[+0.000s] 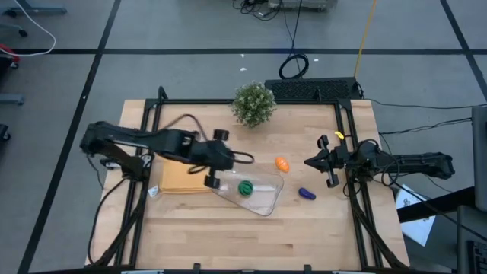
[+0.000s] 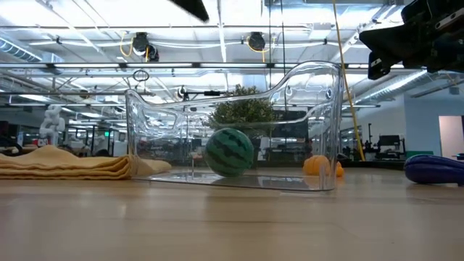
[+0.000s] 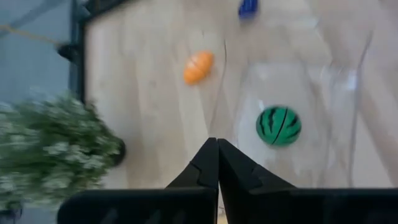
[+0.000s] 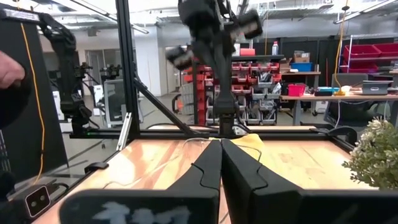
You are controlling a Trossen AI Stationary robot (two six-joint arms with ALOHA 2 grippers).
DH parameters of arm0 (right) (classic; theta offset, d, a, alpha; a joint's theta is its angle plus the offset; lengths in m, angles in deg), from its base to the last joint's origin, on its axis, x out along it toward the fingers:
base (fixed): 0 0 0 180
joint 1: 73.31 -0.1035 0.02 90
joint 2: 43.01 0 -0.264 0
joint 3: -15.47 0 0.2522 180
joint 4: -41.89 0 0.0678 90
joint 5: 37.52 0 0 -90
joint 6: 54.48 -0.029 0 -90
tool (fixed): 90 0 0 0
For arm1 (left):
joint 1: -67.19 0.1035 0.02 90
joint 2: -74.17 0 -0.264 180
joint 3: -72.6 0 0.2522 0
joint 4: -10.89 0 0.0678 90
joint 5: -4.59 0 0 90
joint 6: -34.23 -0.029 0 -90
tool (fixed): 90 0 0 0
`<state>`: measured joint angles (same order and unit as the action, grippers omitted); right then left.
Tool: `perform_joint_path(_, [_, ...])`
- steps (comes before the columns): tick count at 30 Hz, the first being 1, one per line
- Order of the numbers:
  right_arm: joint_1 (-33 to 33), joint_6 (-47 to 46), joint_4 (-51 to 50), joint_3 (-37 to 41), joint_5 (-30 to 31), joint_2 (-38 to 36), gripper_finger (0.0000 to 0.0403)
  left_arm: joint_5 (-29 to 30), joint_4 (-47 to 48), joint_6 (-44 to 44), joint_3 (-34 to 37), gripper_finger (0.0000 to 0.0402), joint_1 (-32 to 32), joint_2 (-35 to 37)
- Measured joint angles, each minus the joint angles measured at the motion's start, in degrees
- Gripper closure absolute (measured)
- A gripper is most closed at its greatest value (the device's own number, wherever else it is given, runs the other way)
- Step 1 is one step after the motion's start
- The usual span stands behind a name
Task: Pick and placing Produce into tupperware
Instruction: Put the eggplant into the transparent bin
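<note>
Reaching in from the bench's (image 1: 304,228) left side, I have the left arm stretched toward the middle, its left claw (image 1: 228,156) pinched fully closed on nothing above the tupperware's (image 1: 262,199) near rim. The right claw (image 1: 310,162) sits at the right edge, raised, pointing inward, fingers pressed together and empty. The round green piece (image 1: 245,188) lies inside the tupperware; the orange piece (image 1: 282,164) rests just beyond it, the purple piece (image 1: 307,194) to its right. I can read no writing.
</note>
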<state>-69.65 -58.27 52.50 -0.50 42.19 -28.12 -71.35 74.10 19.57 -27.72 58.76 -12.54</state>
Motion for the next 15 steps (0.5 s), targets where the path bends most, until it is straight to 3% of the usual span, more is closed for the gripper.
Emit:
perform_joint_path(9, [0.00,0.00,0.30,0.00,0.00,0.20,0.0403,3.02,-3.26,0.39,4.43,0.0401,-0.53,14.70])
perform_joint_path(15, [0.00,0.07,0.28,0.00,0.00,0.20,0.0403,5.91,-10.06,4.54,15.23,0.0401,2.36,27.43])
